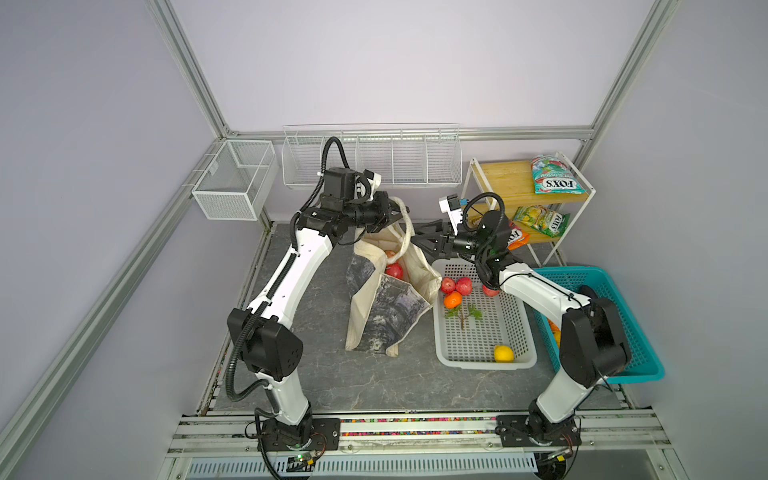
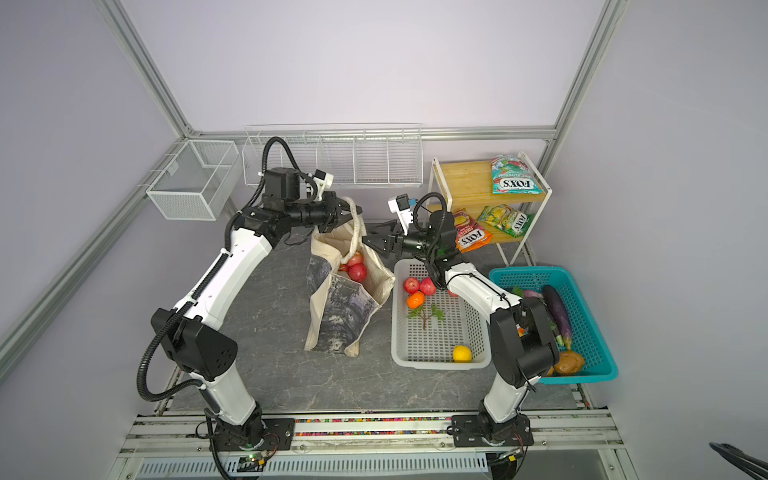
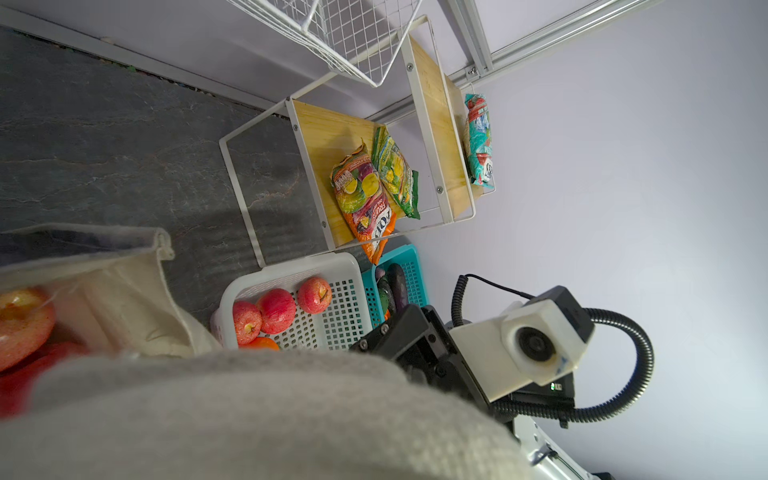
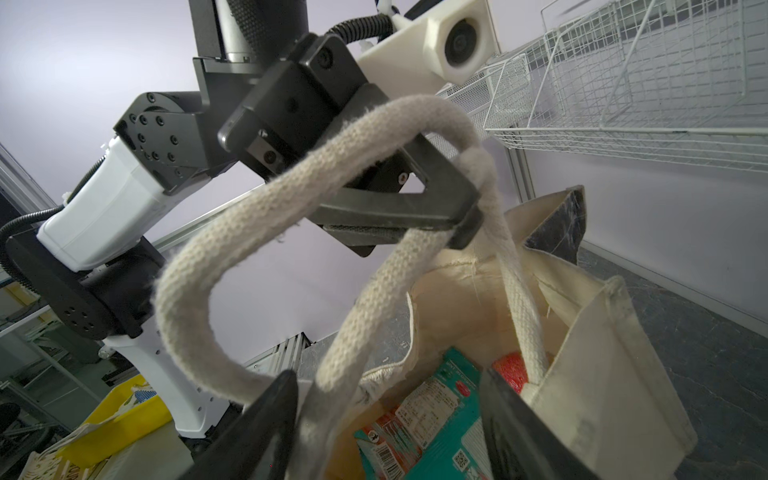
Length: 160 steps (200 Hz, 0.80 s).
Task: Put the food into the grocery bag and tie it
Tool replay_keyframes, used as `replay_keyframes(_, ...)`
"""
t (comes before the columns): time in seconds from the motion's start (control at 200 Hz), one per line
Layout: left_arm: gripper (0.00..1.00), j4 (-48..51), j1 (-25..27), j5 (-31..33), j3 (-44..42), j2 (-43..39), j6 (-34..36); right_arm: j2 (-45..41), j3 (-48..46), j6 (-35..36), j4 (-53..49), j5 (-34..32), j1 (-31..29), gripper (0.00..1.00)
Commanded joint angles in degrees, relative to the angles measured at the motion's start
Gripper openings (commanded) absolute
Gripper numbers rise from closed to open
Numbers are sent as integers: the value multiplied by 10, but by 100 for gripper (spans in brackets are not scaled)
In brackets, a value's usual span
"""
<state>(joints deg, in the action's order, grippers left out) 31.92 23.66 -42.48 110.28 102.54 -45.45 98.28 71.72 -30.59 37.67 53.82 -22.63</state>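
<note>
Soft cream canvas tote [image 1: 420, 266] slumped on grey tabletop [image 1: 332, 382]; round red apples [image 1: 394, 271], glossy teal packet [image 4: 419, 415] inside. Left fingers [image 4: 395, 212] clamped on thick woven handle [image 4: 266, 216]. Right fingers [image 4: 266, 419] apart, seemingly straddling it.

In the left wrist view a blurred grey handle [image 3: 249, 415] fills the foreground, hiding the left gripper [image 1: 399, 212] from that camera. The bag [image 3: 124, 291] and its apples [image 3: 20, 322] are soft and cut by the frame edge. In the right wrist view the right gripper [image 4: 386, 374] is blurred and cut off. A teal packet [image 4: 415, 419] is half covered, and a red item [image 4: 511, 370] cannot be identified. In a top view the right arm [image 1: 536, 291] hides much of the teal basket [image 1: 640, 324] and part of an orange packet [image 1: 519, 239].
</note>
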Motion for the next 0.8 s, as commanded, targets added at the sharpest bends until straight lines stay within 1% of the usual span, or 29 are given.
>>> replay_keyframes(0.0,0,-13,3,-9,-10,-5,-7,-14,-10,-6,31,-8,27,75)
replay_keyframes(0.11,0,-13,5,-10,-14,-11,-10,-17,-3,15,-1,-12,44,78)
replay_keyframes(0.195,0,-16,8,-12,-12,-13,-14,-5,3,28,-24,-12,44,77)
replay_keyframes(0.325,0,-36,14,-20,-10,-14,-32,16,2,24,-17,-11,43,75)
replay_keyframes(0.46,0,-88,24,-32,-7,-11,-75,31,15,21,-15,25,23,73)
replay_keyframes(0.54,0,-131,31,-41,-8,-6,-113,37,18,7,7,47,8,73)
replay_keyframes(0.625,0,-202,31,-52,-24,-5,-162,47,10,-40,76,61,-1,72)
replay_keyframes(0.65,0,-223,32,-54,-30,-4,-191,50,6,-61,107,62,-2,72)
replay_keyframes(0.795,0,-319,31,-61,-52,1,-264,83,-1,-223,335,54,0,71)
